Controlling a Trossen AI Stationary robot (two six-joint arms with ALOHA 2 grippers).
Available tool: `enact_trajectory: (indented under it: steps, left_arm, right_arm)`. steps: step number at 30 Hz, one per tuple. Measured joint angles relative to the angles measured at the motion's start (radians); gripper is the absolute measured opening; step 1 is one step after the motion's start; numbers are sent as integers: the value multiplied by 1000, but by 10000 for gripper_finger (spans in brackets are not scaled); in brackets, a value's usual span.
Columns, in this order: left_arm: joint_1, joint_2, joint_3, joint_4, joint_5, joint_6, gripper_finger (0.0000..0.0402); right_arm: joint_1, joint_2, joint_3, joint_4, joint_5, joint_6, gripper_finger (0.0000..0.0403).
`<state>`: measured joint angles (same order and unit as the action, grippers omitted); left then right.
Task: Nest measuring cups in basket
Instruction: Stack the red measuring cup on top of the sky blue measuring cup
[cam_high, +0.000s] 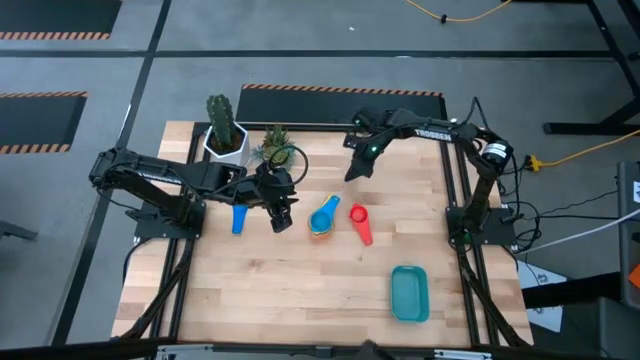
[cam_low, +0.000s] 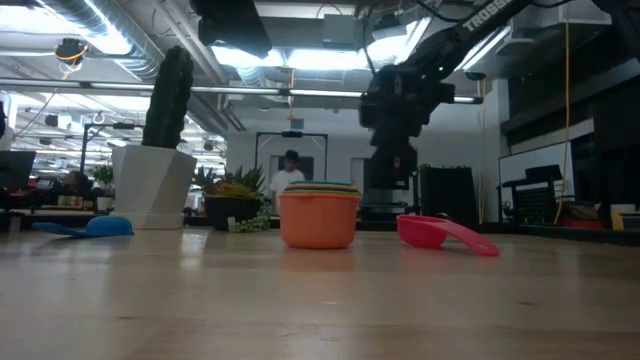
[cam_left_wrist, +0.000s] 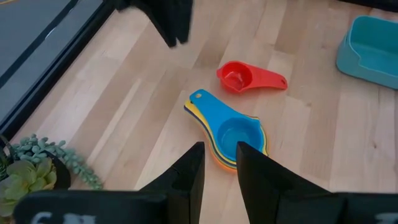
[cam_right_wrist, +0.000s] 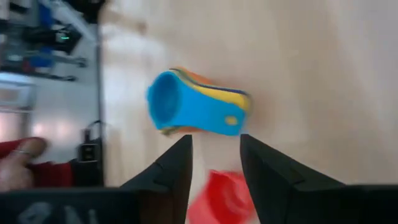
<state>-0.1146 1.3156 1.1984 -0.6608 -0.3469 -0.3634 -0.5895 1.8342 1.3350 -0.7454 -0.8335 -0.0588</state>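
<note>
High view: nested stack of cups (cam_high: 323, 218) on the bench (cam_high: 300, 300), between both empty, parted sets of fingers. Red cup (cam_high: 360, 222) and dark blue cup (cam_high: 239, 217) loose; basket (cam_high: 409, 293) well apart, nothing in it.

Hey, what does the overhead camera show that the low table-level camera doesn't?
Only the overhead view shows the teal basket, empty and apart from the cups, and the left claw beside the dark blue cup. Only the low view shows a person in the room beyond the table, and that the nested stack has an orange cup outermost. Both share the stack, the red cup beside it, the white cactus pot, and the right arm raised above the table.
</note>
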Motion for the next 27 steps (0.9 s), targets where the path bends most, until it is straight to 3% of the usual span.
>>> enact_trajectory:
  steps: [6,12,16,22,27]
  left_arm:
    - [0,0,0,5,0,0,85]
    - [0,0,0,4,0,0,85]
    - [0,0,0,6,0,0,85]
    - [0,0,0,6,0,0,85]
    - [0,0,0,6,0,0,85]
  right_arm:
    - [-24,-90,0,-181,179,-80,138]
    - [33,-158,0,-244,330,-90,138]
    - [86,-162,-4,-252,415,-21,138]
    - [174,-161,-124,-162,437,122,138]
    - [212,-161,-212,-96,621,251,138]
